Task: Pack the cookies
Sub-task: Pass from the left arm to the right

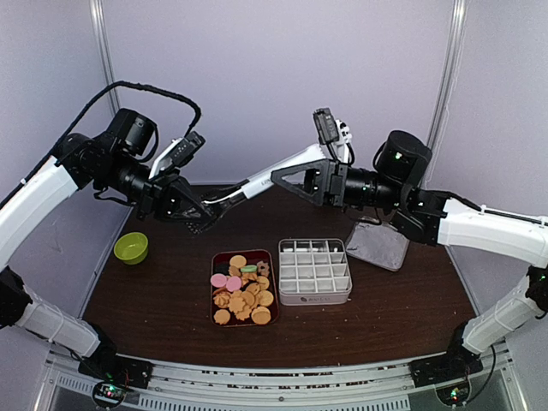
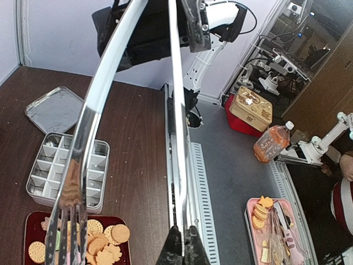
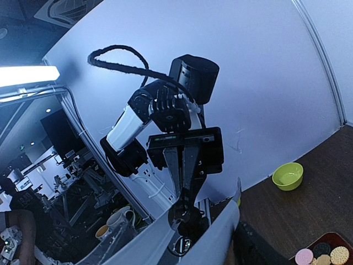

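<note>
Overhead view. The cookies [image 1: 242, 295] lie heaped in a dark red tray [image 1: 219, 259] at the middle of the table [image 1: 154, 300]. Most are golden rounds and flower shapes, with a few pink, green or dark ones. Just right of the tray stands a metal tin [image 1: 314, 299] whose square compartments show bare metal. Its lid [image 1: 377, 246] lies flat, behind and to the right. A green bowl [image 1: 131, 247] sits well apart at left. Above the table, the left gripper [image 1: 195, 221] is clenched on one arm of the tongs [image 1: 257, 184]. The right gripper [image 1: 295, 178] clasps their other end.
</note>
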### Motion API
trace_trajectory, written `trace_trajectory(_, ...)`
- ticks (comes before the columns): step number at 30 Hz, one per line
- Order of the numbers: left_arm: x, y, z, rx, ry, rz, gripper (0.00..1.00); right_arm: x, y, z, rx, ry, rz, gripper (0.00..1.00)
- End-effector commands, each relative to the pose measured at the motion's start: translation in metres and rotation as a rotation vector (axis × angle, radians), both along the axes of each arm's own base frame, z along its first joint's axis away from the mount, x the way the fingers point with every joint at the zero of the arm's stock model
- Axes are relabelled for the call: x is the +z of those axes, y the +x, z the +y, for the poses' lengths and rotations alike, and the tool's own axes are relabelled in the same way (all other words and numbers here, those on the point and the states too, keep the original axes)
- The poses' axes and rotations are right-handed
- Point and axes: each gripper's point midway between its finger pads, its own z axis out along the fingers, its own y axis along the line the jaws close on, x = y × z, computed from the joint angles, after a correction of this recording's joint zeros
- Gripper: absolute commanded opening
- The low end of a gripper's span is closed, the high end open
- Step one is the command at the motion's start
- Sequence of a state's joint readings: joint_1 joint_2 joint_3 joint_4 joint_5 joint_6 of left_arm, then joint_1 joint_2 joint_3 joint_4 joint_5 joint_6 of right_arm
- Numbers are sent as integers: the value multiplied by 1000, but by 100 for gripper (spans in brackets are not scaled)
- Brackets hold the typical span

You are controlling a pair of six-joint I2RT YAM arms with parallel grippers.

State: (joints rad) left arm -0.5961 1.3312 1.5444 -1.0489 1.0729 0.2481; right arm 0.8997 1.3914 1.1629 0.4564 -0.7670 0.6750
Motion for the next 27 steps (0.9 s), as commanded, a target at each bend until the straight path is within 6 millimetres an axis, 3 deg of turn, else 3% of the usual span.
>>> trace_trajectory(1, -1, 5, 0, 23, 5, -28, 0, 25, -16, 1, 6, 22, -83, 62)
trace_trajectory(8, 1, 4, 1, 27, 4, -39, 0, 20, -16, 4, 3, 2, -77, 53)
trace_trajectory(14, -6, 6, 3, 39, 23, -73, 0, 27, -13, -1, -32, 17, -89, 42)
trace_trajectory(25, -16, 8, 6, 52, 53, -101, 0, 30, -14, -3, -33, 20, -90, 32)
trace_trajectory(27, -16, 9, 6, 57, 57, -100, 12, 29, -12, -4, -46, 8, -94, 30)
